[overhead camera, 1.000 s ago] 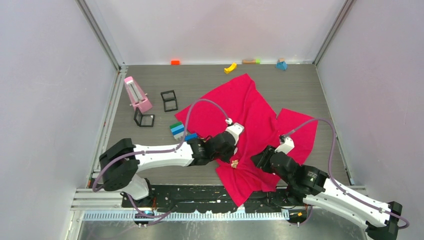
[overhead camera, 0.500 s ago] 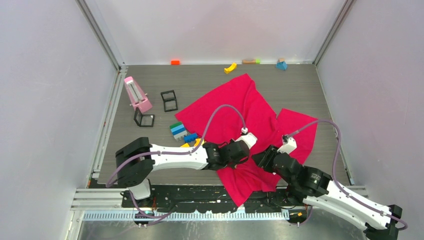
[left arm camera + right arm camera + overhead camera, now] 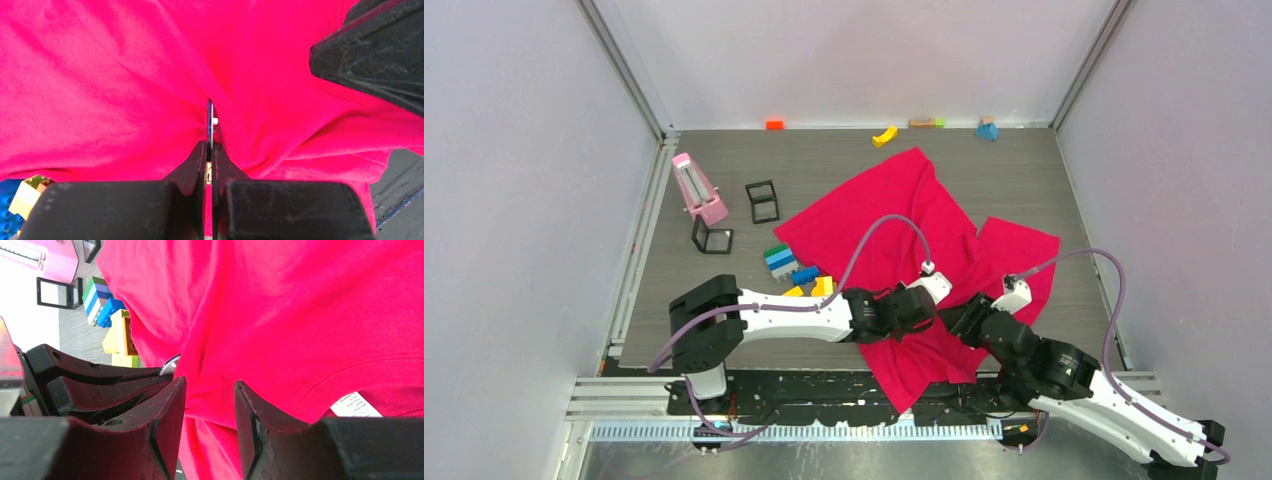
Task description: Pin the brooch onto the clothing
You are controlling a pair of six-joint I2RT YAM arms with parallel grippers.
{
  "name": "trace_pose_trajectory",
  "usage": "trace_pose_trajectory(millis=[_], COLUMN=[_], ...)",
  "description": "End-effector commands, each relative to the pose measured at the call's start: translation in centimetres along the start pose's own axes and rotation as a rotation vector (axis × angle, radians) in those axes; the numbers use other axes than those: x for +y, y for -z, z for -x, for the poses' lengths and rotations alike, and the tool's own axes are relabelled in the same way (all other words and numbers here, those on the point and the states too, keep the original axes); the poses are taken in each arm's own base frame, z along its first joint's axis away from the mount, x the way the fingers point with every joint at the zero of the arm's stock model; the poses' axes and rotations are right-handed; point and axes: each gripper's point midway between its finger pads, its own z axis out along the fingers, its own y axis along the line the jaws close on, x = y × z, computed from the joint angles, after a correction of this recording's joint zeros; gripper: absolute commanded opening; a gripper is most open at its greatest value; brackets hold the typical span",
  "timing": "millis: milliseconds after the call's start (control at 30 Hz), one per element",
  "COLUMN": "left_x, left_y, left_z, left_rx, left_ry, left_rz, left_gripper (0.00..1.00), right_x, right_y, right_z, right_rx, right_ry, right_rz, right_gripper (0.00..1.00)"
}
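The clothing [image 3: 904, 215] is a crimson T-shirt spread crumpled over the table's middle and right. My left gripper [image 3: 936, 303] lies low on its near part, shut on the brooch [image 3: 210, 120]. The brooch shows only edge-on, as a thin plate with a small white tip pressed into a pucker of the fabric [image 3: 100, 75]. My right gripper [image 3: 961, 317] sits just right of it, fingers almost touching the left one's. It stands open, a fold of the clothing [image 3: 300, 300] running loosely between its fingers. The white neck label [image 3: 355, 404] shows beside its right finger.
Stacked toy bricks [image 3: 796, 272] lie just left of the shirt, under the left arm. A pink metronome-like box [image 3: 697, 190] and two black cube frames [image 3: 762, 202] stand at the left. Small blocks [image 3: 884, 136] line the back wall.
The left arm has moved a little to the right, keeping the brooch near the right gripper. The right gripper has shifted slightly right. Neither gripper's jaws have changed.
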Motion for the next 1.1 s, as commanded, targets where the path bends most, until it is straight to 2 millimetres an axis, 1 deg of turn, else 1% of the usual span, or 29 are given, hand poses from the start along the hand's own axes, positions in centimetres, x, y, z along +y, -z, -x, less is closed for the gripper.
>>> trace_pose_trajectory(millis=[0, 100, 367, 667, 900, 1067], left_x=[-0.8, -1.1, -3.1, -4.2, -4.5, -4.4], left_y=[0.3, 0.6, 2.3, 3.8, 5.3, 6.0], left_z=[1.9, 2.4, 4.9, 6.9, 8.5, 8.8], left_rx=[-0.038, -0.053, -0.136, -0.208, -0.274, -0.292], left_ry=[-0.036, -0.032, 0.005, 0.052, 0.111, 0.152], left_rz=[-0.007, -0.020, -0.145, -0.222, -0.266, -0.273], left_gripper=[0.00, 0.00, 0.00, 0.00, 0.00, 0.00], right_x=[-0.3, -0.6, -0.9, -1.1, -1.2, -0.8], right_y=[0.4, 0.6, 0.6, 0.5, 0.4, 0.4], right_z=[1.5, 1.6, 1.4, 1.1, 1.1, 0.9], right_rx=[-0.069, -0.074, -0.070, -0.064, -0.063, -0.055], right_ry=[-0.042, -0.051, -0.053, -0.055, -0.058, -0.051], right_rz=[-0.010, -0.006, -0.014, -0.021, -0.024, -0.005], right_gripper=[0.46, 0.46, 0.46, 0.46, 0.46, 0.46])
